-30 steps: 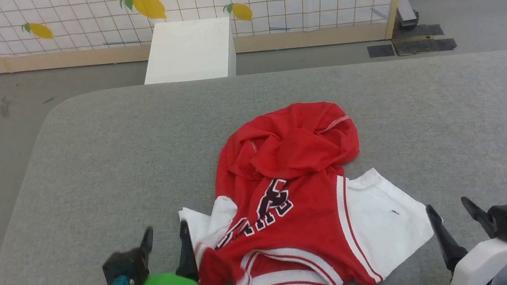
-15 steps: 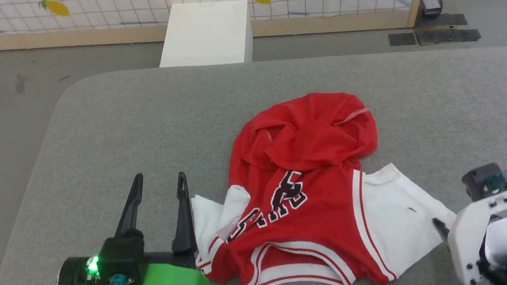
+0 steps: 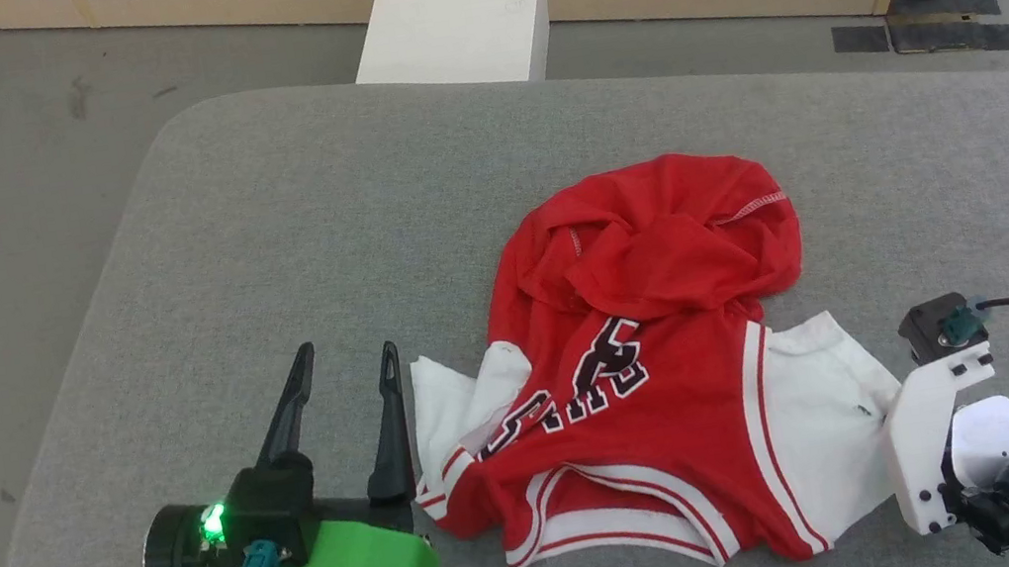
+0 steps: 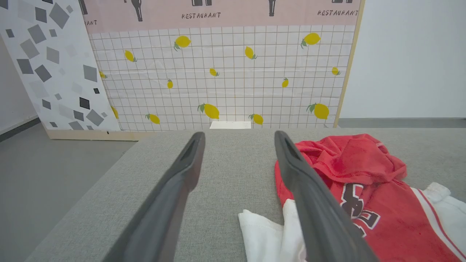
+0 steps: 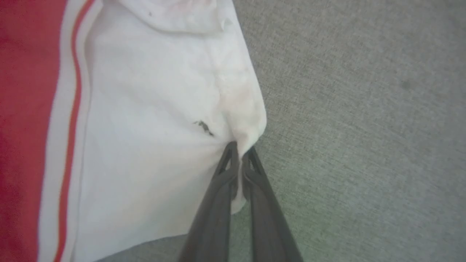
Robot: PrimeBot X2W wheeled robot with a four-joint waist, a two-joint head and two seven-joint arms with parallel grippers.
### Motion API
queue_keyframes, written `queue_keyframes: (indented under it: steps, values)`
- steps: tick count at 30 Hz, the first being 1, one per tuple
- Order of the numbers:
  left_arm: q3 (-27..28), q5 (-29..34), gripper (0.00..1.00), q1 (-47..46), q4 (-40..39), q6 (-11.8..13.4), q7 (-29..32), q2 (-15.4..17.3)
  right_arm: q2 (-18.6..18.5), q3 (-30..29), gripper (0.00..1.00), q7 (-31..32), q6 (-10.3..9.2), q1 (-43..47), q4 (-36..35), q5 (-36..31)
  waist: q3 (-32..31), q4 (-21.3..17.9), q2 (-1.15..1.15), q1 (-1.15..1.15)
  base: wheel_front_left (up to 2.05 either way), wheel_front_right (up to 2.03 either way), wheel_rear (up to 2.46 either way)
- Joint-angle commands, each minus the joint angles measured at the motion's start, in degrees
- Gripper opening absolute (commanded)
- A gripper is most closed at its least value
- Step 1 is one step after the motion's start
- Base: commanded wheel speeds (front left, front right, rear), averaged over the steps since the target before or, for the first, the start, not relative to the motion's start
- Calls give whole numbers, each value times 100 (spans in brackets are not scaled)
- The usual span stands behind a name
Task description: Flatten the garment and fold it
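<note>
My right fingers [image 5: 218, 196] clench the garment's [image 3: 672, 398] white sleeve [image 5: 145, 109]; my left fingers [image 3: 388, 416] stand released beside it. It lies crumpled: flattening barely begun, folding ahead.

Bright even light, soft shadows, sharp focus.
</note>
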Motion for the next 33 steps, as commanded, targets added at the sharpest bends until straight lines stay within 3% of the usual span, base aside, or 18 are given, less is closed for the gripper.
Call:
queue_keyframes:
  steps: [1,11,17,18,19,20,25,33]
  values:
    - [57,51,100,81,46,-47,-28,-43,-38,-51,0,-70,-11,54,163,-51,-50,-80,0,0,0,0,0]
    - [245,191,100,170,223,-249,-28,-196,-221,-928,0,-164,-11,474,-387,-311,-241,-438,0,0,0,0,0]
    - [294,230,100,211,367,-345,-28,-274,27,-1148,0,-116,-11,970,-864,-280,-265,-595,0,0,0,0,0]
    - [289,241,100,208,408,-367,-28,-284,57,-1140,29,-152,-11,1024,-898,-279,-270,-612,0,0,0,0,0]
    - [287,248,100,203,436,-379,-28,-294,80,-1125,92,-220,-11,1048,-933,-268,-272,-623,0,0,0,0,0]
    - [281,254,100,200,478,-399,-28,-303,130,-1151,100,-359,-11,1044,-990,-244,-276,-640,0,0,0,0,0]
    - [195,268,100,180,812,-430,94,-316,296,-1241,100,-1118,-11,969,-1322,-238,-333,-721,0,0,0,0,0]
    - [-268,329,100,-244,455,-665,2072,-253,546,-1531,100,-2488,-11,1085,-2093,-390,-316,-858,0,0,0,0,0]
